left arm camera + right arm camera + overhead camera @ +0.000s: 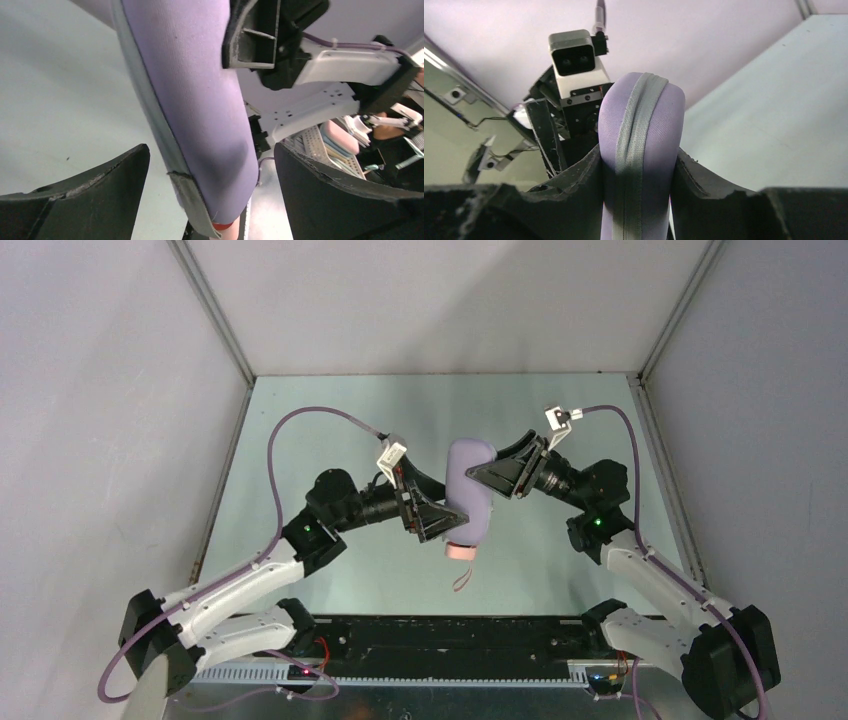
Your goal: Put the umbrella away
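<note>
At the centre of the top view the case [470, 485] stands on end, its long side running from the upper middle of the frame down and slightly left. Of the umbrella [460, 551] only the pink handle shows, poking out of the case's lower end. The rest is inside the case. Its strap [463, 578] dangles below the handle, toward the bottom of the frame.

The right gripper [487, 476] reaches in from the right and clasps the upper half of the case. In the right wrist view both its fingers [584, 175] press flat against the case's two sides. A grey zip [634, 150] runs up over the rounded end between them.

The left gripper [452, 520] comes in from the left at the case's lower half with its jaws spread wide. In the left wrist view its fingers [115, 175] stand on either side of the case with a gap on each side, so they grasp nothing. A sliver of pink shows at the case's bottom edge there.

The pale green table [330, 430] lies behind. Whether the case touches it I cannot tell.
</note>
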`<state>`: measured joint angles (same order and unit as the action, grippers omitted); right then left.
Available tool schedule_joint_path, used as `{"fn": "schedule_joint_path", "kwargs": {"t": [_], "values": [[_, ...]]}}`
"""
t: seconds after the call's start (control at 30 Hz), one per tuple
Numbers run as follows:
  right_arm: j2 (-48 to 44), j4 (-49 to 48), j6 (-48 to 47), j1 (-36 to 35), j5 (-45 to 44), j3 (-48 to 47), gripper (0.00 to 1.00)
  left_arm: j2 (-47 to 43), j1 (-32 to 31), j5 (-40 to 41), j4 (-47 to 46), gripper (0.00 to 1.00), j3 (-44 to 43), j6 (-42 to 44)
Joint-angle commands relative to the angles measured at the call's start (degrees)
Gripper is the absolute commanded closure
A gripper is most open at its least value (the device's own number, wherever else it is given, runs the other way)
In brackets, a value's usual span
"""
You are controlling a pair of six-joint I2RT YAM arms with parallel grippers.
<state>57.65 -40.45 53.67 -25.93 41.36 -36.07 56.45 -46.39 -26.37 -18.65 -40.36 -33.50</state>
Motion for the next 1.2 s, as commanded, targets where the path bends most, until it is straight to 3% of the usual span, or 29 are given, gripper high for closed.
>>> {"fn": "schedule_joint_path", "kwargs": {"t": [0.0,0.23,0.3,0.33,0.37,0.4,0.43,0.47,0.53,0.67,0.73,0.87,0.97,1.17], "values": [[0.92,-16.67,8.69,-0.4,1.1,-0.43,0.74,2.06,0.15,-8.07,-5.15,0.0,-1.67,-3.36],[-0.73,-17.46,4.3,-3.38,-6.18,-0.42,0.78,7.04,-1.31,-8.22,-0.85,0.08,-4.31,-3.33],[-1.24,-16.91,2.66,-4.14,-7.22,-0.37,0.78,6.92,-1.56,-7.97,0.96,0.2,-5.59,-2.51],[-1.41,-16.63,1.79,-4.35,-7.33,-0.08,0.74,6.83,-1.63,-7.9,3.49,0.34,-6.97,-1.43],[-1.95,-16.44,1.24,-4.36,-7.3,0.2,0.7,6.62,-1.66,-7.0,8.23,0.42,-7.96,0.51],[-2.9,-15.32,0.64,-4.29,-7.43,0.94,0.61,6.23,-1.63,-6.36,10.89,0.56,-9.97,1.75],[-3.6,-14.47,0.2,-3.97,-7.74,1.74,0.56,6.01,-1.62,-4.82,16.8,0.61,-11.04,4.31],[-5.29,-11.49,-0.87,-3.74,-8.33,2.12,0.41,5.46,-1.6,-3.68,19.84,0.69,-13.14,5.41],[-8.55,-4.88,-4.08,-2.84,-8.7,2.82,0.22,4.84,-1.64,0.51,29.37,0.75,-16.61,9.25],[-16.66,14.1,-18.59,-1.73,-9.35,2.94,0.09,7.03,-1.61,7.47,49.31,0.78,-25.17,14.27],[-20.55,23.6,-27.27,-2.08,-9.72,2.94,0.09,8.35,-1.62,10.93,56.94,0.79,-29.04,15.6],[-25.26,35.05,-41.26,-6.22,-17.0,4.1,0.2,10.21,-1.62,17.76,67.24,0.79,-35.07,16.44],[-25.23,25.35,-44.3,-10.7,-24.05,10.14,0.33,13.22,-2.11,20.67,75.19,0.8,-40.89,17.15],[-16.69,11.2,-59.51,-24.29,-38.5,16.0,0.4,15.74,-3.55,24.59,83.65,0.83,-46.84,17.78]]}}
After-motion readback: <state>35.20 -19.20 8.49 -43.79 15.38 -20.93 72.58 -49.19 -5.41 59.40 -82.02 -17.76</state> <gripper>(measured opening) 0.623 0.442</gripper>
